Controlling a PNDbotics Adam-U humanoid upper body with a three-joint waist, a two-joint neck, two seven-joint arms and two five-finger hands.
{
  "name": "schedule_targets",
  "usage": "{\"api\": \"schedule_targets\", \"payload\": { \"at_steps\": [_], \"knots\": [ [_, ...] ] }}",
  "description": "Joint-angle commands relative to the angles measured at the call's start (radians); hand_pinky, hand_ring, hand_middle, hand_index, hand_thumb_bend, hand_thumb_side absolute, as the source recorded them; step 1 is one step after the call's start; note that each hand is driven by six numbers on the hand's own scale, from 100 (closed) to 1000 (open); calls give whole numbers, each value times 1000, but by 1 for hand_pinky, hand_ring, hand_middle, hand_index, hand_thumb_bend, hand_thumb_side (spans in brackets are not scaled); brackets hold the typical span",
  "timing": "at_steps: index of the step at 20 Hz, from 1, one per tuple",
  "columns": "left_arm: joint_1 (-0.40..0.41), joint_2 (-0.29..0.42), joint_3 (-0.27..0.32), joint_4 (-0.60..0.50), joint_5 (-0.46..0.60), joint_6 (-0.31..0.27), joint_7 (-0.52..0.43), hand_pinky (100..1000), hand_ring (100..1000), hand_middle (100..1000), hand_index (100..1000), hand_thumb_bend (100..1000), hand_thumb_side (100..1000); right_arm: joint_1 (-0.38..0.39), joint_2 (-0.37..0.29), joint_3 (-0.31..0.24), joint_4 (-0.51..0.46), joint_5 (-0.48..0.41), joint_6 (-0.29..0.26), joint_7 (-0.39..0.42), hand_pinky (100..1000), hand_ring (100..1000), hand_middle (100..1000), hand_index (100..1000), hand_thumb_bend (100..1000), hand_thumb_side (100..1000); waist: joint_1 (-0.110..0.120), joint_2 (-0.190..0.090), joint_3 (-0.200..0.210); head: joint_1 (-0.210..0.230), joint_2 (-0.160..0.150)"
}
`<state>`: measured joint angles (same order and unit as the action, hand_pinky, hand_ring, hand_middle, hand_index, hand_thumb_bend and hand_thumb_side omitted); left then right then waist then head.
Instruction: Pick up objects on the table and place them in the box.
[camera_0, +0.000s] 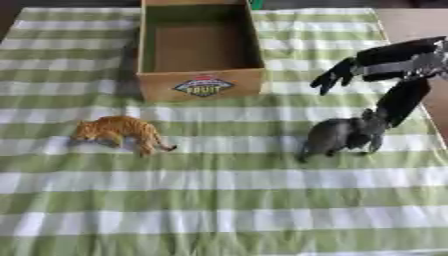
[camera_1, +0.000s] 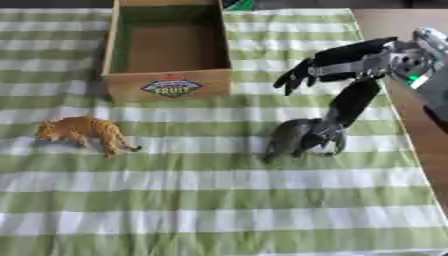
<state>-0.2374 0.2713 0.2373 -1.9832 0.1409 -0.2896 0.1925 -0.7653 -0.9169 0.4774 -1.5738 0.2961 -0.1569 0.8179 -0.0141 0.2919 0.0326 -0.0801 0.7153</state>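
In the left eye view the right hand (camera_0: 385, 75) enters from the right edge, its arm cut off there. Its fingers (camera_0: 331, 79) stretch out toward the box, spread and held above the cloth, while the thumb (camera_0: 401, 102) points down to the back of a grey elephant figure (camera_0: 337, 135); whether it actually touches the figure is hard to make out. The elephant stands on the cloth near the table's right edge, matte and rounded, its head details too blurred to read. A toy tiger (camera_0: 118, 131), orange with dark stripes, stands well apart toward the left edge. The cardboard box (camera_0: 201, 85) sits at the far middle, open-topped and empty, a "FRUIT" label on its front wall; its far end is cut off by the frame.

In the right eye view more of the right hand's wrist shows, silver with a small green spot. The tablecloth (camera_1: 219, 200), soft fabric in green and white stripes, covers nearly everything; bare brown wooden table (camera_1: 385, 22) shows only at the far right corner and along the right edge. A dark strip of room lies beyond the far edge, nothing in it legible.
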Motion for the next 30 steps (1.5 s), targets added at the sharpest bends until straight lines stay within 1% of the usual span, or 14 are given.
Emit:
{"api": "schedule_targets", "payload": {
  "at_steps": [1, 11, 16, 18, 21, 23, 24, 25, 28, 30],
  "knots": [
    [-10, 6, 6, -17, 5, 0, -9, 533, 745, 678, 788, 100, 917, -9, -12, -5, 1, 19, 6, 4, 823, 893, 809, 996, 707, 636, 2, -13, 1, -3, -12],
    [-12, 0, 8, -17, -3, 5, -36, 533, 746, 678, 787, 100, 916, 18, -27, -9, -43, 45, -3, 28, 819, 893, 780, 958, 638, 563, 3, -4, -3, -4, -13],
    [-14, -3, 9, -17, -1, 5, -41, 533, 746, 678, 787, 100, 917, 28, -17, 0, -30, 76, 5, 20, 813, 887, 760, 929, 604, 529, 3, -2, -1, -7, -17],
    [-14, -4, 9, -17, 0, 7, -42, 533, 746, 678, 786, 100, 918, 33, -7, 3, -21, 84, 9, 12, 807, 877, 737, 906, 596, 516, 4, -1, 0, -7, -18],
    [-14, -6, 9, -17, 0, 8, -43, 534, 747, 678, 786, 100, 919, 33, 8, 5, -16, 95, 13, -15, 796, 862, 699, 872, 547, 490, 5, 0, 0, -8, -19],
    [-15, -8, 8, -17, 1, 8, -46, 534, 747, 678, 786, 100, 919, 32, 15, 8, -12, 106, 17, -40, 794, 857, 694, 865, 535, 486, 5, 0, -1, -8, -22],
    [-15, -8, 8, -17, 1, 8, -47, 534, 747, 678, 786, 100, 919, 31, 19, 10, -9, 110, 19, -51, 787, 846, 671, 839, 492, 464, 5, 0, -1, -8, -23],
    [-15, -9, 8, -17, 1, 8, -48, 534, 747, 678, 785, 100, 919, 31, 22, 13, -5, 114, 20, -60, 785, 841, 667, 828, 479, 455, 5, 0, -1, -9, -23],
    [-16, -9, 9, -17, 2, 8, -50, 534, 747, 678, 784, 100, 919, 31, 30, 22, 10, 121, 21, -71, 779, 828, 646, 792, 448, 434, 6, 0, 0, -9, -23],
    [-15, -10, 9, -17, 2, 8, -52, 534, 748, 679, 784, 100, 919, 32, 33, 26, 16, 117, 23, -73, 773, 812, 615, 760, 407, 431, 6, 0, 1, -9, -24]
  ]
}}
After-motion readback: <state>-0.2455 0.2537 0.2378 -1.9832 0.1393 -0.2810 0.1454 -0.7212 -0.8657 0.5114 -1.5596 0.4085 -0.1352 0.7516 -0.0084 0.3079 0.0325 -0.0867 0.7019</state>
